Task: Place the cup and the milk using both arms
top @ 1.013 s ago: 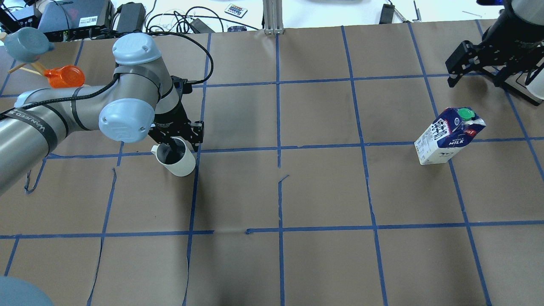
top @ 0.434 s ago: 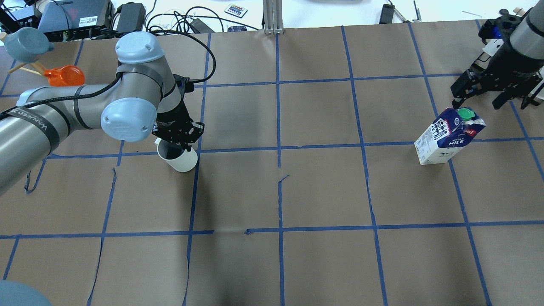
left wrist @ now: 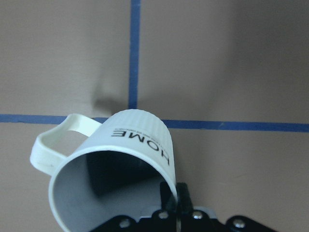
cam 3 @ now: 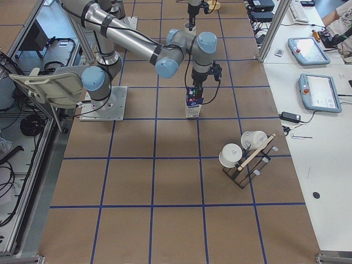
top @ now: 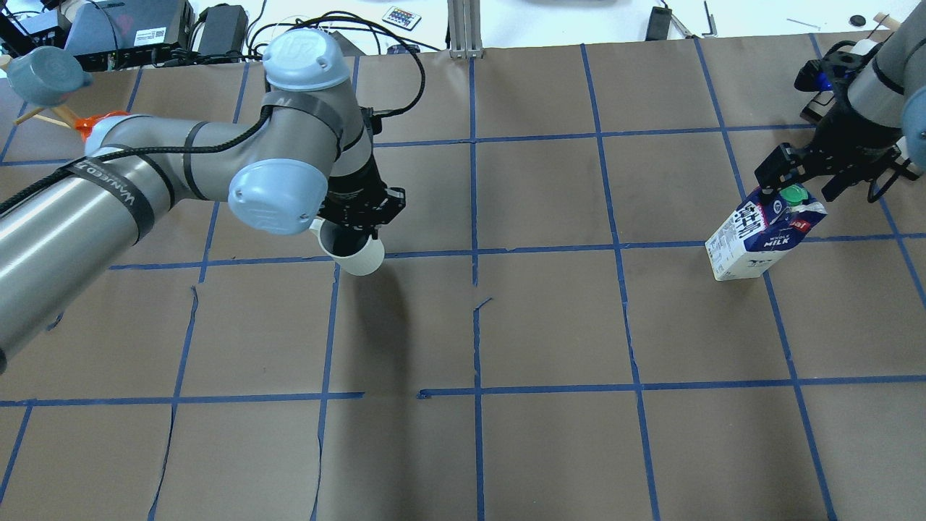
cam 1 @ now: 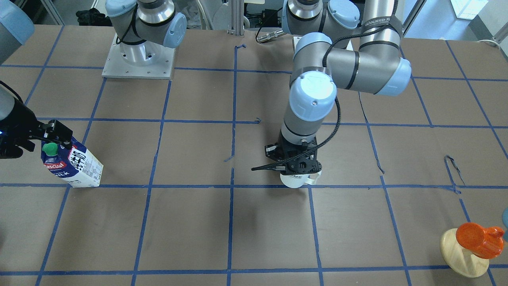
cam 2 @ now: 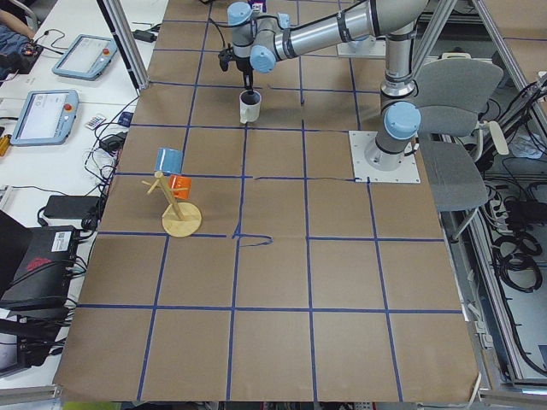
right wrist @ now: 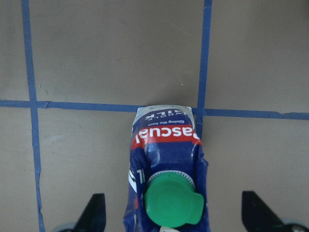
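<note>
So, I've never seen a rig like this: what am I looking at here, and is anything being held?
Two jointed robot arms work at a table covered in brown paper and blue tape. Two pictures come from fixed cameras above, two from the table's ends, two from cameras on the wrists. The left gripper grips the white cup by its rim, tilted. The right gripper is open at the top of the upright milk carton, not closed on it.

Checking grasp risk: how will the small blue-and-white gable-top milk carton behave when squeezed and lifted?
The milk carton looks creased near its top, so its walls probably give under pressure. Tall on a small base, it could tip if the open right tool touches one side first.
</note>
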